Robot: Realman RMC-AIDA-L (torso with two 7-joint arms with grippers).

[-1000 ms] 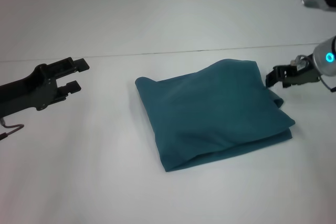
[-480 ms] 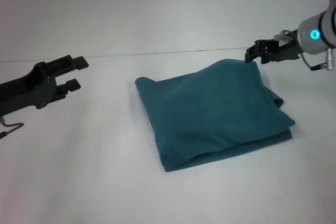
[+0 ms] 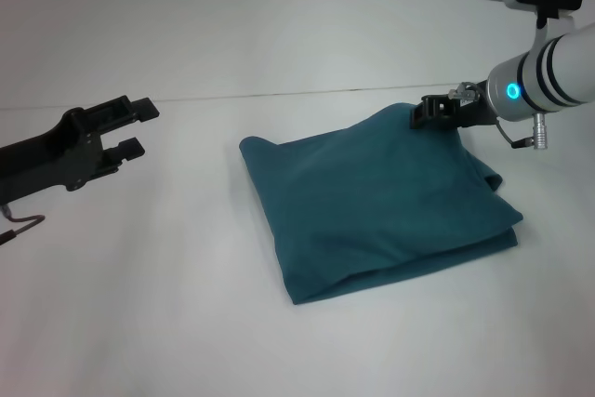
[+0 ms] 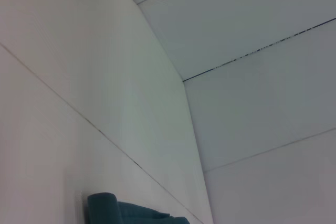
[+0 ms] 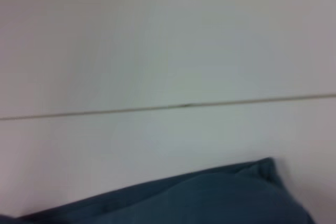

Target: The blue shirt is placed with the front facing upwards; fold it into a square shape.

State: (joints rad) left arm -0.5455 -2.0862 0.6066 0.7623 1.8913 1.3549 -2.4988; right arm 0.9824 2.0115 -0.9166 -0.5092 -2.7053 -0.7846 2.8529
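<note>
A: Where does the blue shirt (image 3: 376, 197) lie?
B: Folded into a rough square on the white table (image 3: 139, 304), with the right gripper (image 3: 423, 113) at its far corner; whether those jaws are closed cannot be told.
A: And the left gripper (image 3: 139, 127)?
B: Well apart from the shirt, jaws spread and holding nothing.

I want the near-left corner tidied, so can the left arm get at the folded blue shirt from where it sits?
Probably yes. The left gripper hangs open off to the shirt's left, and only bare white table lies between it and the blue shirt. The right gripper is at the far right corner, out of that path.
</note>
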